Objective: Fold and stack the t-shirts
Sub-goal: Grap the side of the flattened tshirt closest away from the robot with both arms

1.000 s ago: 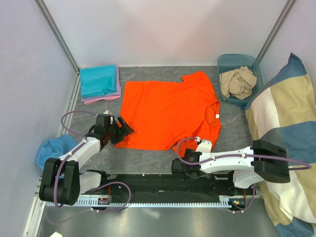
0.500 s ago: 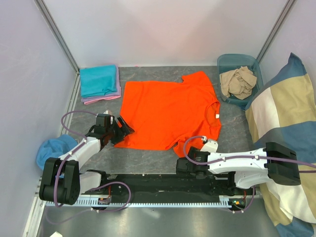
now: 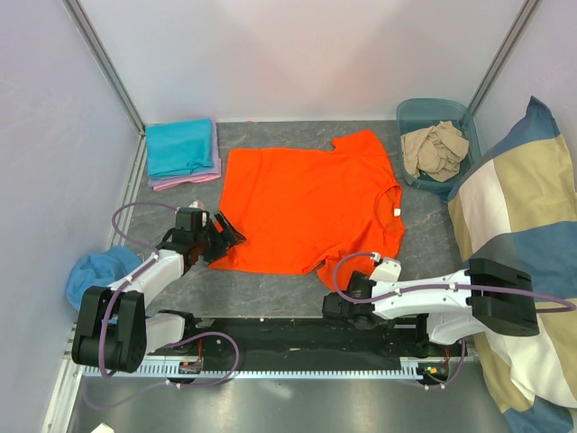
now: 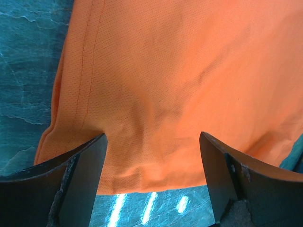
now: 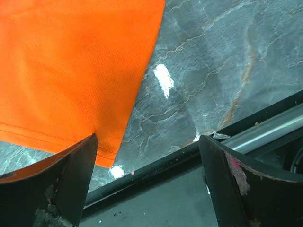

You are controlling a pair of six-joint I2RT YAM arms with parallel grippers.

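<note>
An orange t-shirt (image 3: 311, 212) lies spread flat mid-table. My left gripper (image 3: 230, 233) sits at its near left corner. In the left wrist view the gripper (image 4: 151, 161) is open, its fingers (image 4: 83, 177) astride the orange hem (image 4: 156, 118), and nothing is pinched. My right gripper (image 3: 335, 305) is low by the table's near edge, beside the shirt's near sleeve. In the right wrist view it (image 5: 149, 165) is open and empty, with the orange sleeve corner (image 5: 71, 71) by its left finger. A teal t-shirt (image 3: 180, 147) lies folded on a pink-lilac one (image 3: 185, 181) at the back left. A beige one (image 3: 435, 149) is crumpled in a bin.
The teal bin (image 3: 406, 113) stands at the back right. A big blue-and-beige cushion (image 3: 518, 225) fills the right side. A blue cloth (image 3: 95, 271) lies off the table's left edge. A black rail (image 5: 255, 137) runs along the near edge of the marbled grey table (image 5: 213, 71).
The right arm's wrist has shifted slightly right, just off the orange sleeve. The left arm has stayed put.
</note>
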